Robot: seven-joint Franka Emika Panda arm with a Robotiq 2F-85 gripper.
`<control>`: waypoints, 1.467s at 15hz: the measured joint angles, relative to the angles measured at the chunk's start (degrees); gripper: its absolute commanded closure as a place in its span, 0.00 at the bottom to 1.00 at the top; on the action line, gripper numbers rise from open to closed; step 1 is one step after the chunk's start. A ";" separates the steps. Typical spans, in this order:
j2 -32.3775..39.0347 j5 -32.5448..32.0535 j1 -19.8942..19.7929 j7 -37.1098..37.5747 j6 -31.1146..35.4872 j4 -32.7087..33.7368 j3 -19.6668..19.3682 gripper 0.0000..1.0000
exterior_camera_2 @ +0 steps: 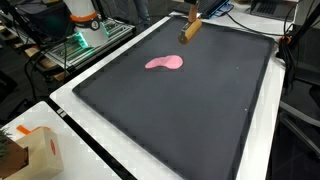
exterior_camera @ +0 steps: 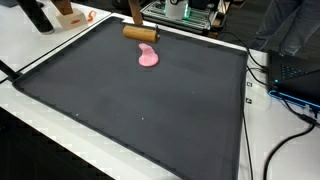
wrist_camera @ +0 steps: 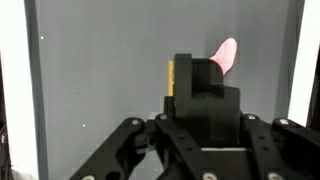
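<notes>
A flat pink lump lies on the black mat near its far edge. Just beyond it a wooden roller hangs over the mat's edge, its handle running up out of both exterior views. In the wrist view my gripper reaches in from the bottom, its black fingers closed on the roller's handle. A thin yellow-brown strip of the wooden roller shows along their left side. The pink lump peeks out just past the fingertips, to the right.
The mat lies on a white table. A cardboard box stands at one corner. Cables and a laptop lie beside the mat, with electronics behind it. The robot's base stands beyond the mat's edge.
</notes>
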 measured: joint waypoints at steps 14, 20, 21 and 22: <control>0.84 -8.45 3.70 -2.72 -1.21 -0.62 2.46 0.76; 4.65 -16.66 8.66 -7.48 -1.35 -0.68 5.94 0.76; 5.31 -17.74 9.25 -8.78 -1.35 -0.70 6.35 0.76; 5.97 -18.83 9.78 -10.27 -1.34 -0.71 6.73 0.76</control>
